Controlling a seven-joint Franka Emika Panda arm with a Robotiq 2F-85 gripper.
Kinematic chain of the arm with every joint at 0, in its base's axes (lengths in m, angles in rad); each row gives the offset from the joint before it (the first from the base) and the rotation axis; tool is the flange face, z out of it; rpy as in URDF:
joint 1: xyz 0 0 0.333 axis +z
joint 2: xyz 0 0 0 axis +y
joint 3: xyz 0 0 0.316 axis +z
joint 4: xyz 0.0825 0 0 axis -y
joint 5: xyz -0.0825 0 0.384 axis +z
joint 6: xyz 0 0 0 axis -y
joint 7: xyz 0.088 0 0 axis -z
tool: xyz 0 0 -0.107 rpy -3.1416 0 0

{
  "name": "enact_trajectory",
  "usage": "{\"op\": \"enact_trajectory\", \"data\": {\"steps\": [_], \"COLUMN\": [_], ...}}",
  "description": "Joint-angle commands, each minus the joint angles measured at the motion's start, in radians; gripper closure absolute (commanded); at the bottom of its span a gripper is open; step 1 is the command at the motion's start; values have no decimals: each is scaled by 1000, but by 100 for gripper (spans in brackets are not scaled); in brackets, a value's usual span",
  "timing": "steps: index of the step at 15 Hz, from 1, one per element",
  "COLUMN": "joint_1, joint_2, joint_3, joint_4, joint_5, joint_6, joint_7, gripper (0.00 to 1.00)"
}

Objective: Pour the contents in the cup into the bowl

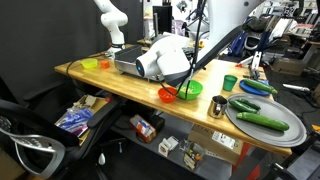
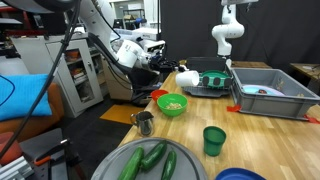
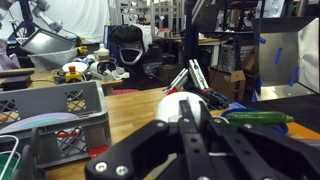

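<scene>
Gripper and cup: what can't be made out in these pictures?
Gripper: nearly shut; in the wrist view its fingers are dark, blurred and cut by the bottom edge.
Metal cup: contents too small to see in both exterior views.
Green bowl: partly hidden by the arm.

Arm [image 2: 104, 34] extended, gripper [image 2: 162, 67] pointing sideways; jaws nearly shut.

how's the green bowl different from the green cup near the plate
The green bowl is wide and shallow; the green cup is narrow and taller. The bowl is a brighter, lighter green, the cup darker. The bowl holds pale bits; what the cup holds cannot be seen. Both stand upright on the wooden table.
</scene>
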Motion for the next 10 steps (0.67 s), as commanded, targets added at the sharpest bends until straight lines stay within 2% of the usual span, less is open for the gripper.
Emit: {"op": "enact_trajectory", "data": {"steps": [1,5,10], "joint_1": [-4,-16,-75], "joint_2": [-1,-8,-49], "joint_3": [6,19,55], "joint_4": [-7,-2,5], "joint_5": [-13,8,82], "joint_6": [-15,-2,52], "joint_7": [19,26,52], "gripper": [98,98,98]}}
